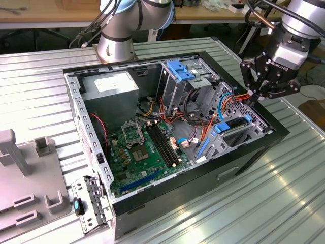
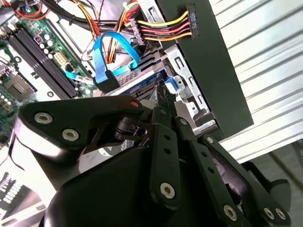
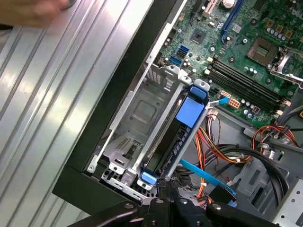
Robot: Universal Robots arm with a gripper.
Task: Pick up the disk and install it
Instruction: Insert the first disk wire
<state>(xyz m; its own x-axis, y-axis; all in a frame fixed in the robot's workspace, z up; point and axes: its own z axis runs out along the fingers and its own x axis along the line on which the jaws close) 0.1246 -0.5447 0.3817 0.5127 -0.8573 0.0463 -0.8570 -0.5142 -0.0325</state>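
At the exterior view's left, a grey fixture (image 1: 28,203) is set on the ribbed desk (image 1: 35,81). Centre: the open PC case (image 1: 203,175) is filled w/ motherboard (image 1: 137,152), power-supply box (image 1: 109,86) & cables (image 1: 203,109). Toward the exterior view's right, the disk (image 1: 234,129) is stood on edge in the corner drive cage (image 3: 137,118); nothing is held in the slot beside it. The end effector (image 1: 253,97) is poised at the disk's end, fingertips pressed together, nothing pinched. Pick-up is judged done; final seating prob. left.
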